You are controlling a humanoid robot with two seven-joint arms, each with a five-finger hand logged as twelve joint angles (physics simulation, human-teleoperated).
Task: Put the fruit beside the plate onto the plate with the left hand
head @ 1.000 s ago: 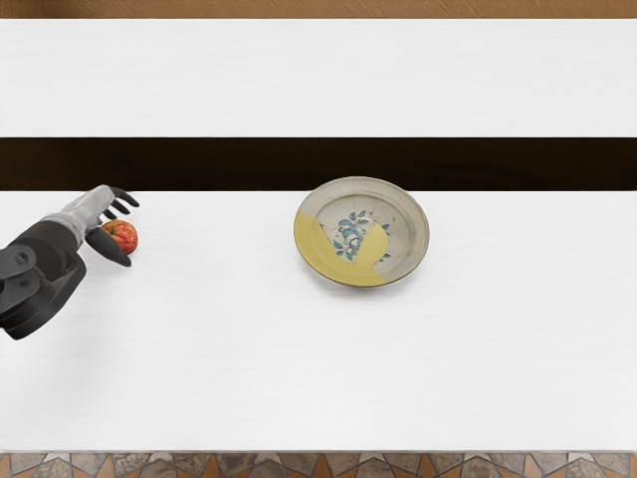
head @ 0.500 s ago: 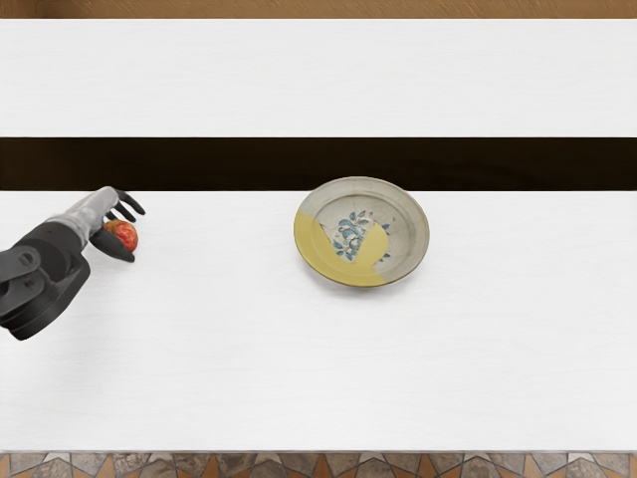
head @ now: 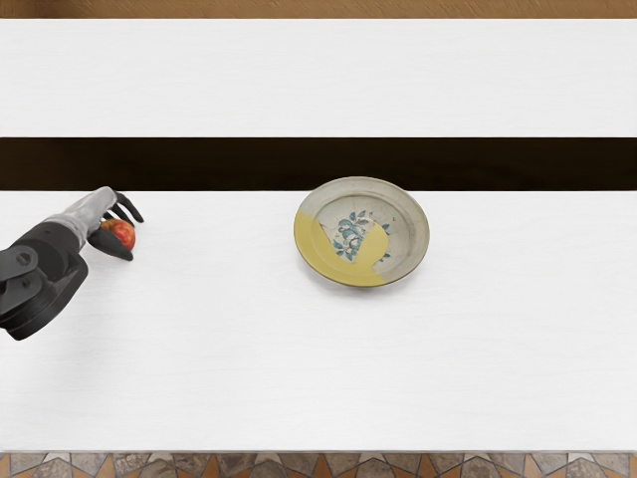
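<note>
A small red and yellow fruit (head: pixel 121 234) lies on the white table at the far left. My left hand (head: pixel 117 225) comes in from the left edge and is curled around it, fingers over its top and far side, thumb below it. The plate (head: pixel 361 231), grey with a yellow patch and a blue leaf pattern, sits near the table's middle, well to the right of the fruit, with nothing on it. The right arm does not show.
The white table (head: pixel 318 339) stretches wide in front of the plate. A dark gap (head: pixel 318 163) runs behind it, with a second white surface (head: pixel 318 75) beyond. Patterned floor shows along the bottom edge.
The left hand's fingers have closed further around the fruit, and the hand and fruit have shifted slightly left. The plate has not moved.
</note>
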